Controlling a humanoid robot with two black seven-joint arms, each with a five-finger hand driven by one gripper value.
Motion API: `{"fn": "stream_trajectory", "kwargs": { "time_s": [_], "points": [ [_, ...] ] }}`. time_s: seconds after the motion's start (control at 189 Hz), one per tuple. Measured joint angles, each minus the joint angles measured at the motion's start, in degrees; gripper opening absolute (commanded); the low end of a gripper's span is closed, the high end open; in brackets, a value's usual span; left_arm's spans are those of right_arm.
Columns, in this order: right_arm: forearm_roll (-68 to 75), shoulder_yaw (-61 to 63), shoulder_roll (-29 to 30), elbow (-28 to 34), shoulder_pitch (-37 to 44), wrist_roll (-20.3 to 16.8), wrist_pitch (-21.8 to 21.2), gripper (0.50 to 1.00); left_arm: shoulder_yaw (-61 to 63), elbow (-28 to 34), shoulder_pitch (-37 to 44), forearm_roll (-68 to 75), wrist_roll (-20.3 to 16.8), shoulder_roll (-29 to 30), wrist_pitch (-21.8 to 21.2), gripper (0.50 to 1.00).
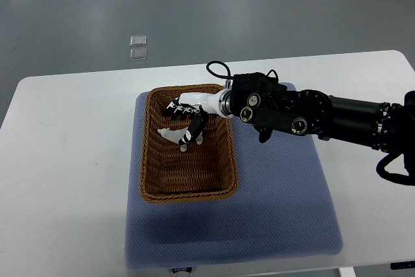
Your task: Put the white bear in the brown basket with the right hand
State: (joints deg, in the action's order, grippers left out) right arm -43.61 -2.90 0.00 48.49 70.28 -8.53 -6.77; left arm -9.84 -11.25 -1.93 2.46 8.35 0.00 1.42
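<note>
Woven brown wicker: the brown basket [188, 183], rectangular and open-topped, is set on a blue-grey mat [279, 205], the padding probably meant to keep it from sliding on the white table [65, 160].

White plush: the white bear [174, 135], small and only partly visible, is found inside the basket, in its far half, low against the woven floor or just above it; contact with the floor cannot be confirmed. It is largely covered by the hand.

The right hand [188, 120], white-shelled with black finger segments, is reached in over the basket's right rim from an arm entering at the picture's right edge. Its fingers [193, 126] are open, with the thumb over the bear, so the toy is judged to be released. The wrist is held above the rim, presumably so that the wicker wall is cleared.

Left arm: not visible.

Other items: two small clear square objects [137, 47] are seen on the grey floor beyond the table, well apart from the work.

Status: the bear is judged to be already within the basket; a lift of the hand clear of the rim is what is left.
</note>
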Motion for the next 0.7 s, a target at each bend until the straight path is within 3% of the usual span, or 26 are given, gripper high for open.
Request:
{"fn": "stream_trajectory", "kwargs": {
  "time_s": [0.227, 0.423, 0.698],
  "points": [
    [0.09, 0.00, 0.00, 0.23, 0.22, 0.00, -0.13, 0.825, 0.00, 0.00, 0.00, 0.00, 0.00, 0.00, 0.00, 1.000],
    [0.50, 0.79, 0.00, 0.22, 2.57, 0.00, -0.25, 0.858, 0.00, 0.00, 0.00, 0.00, 0.00, 0.00, 0.00, 1.000],
    [0.56, 10.33, 0.00, -0.47, 4.78, 0.00, -0.53, 0.860, 0.00, 0.06, 0.00, 0.00, 0.00, 0.00, -0.02, 1.000]
  ]
}}
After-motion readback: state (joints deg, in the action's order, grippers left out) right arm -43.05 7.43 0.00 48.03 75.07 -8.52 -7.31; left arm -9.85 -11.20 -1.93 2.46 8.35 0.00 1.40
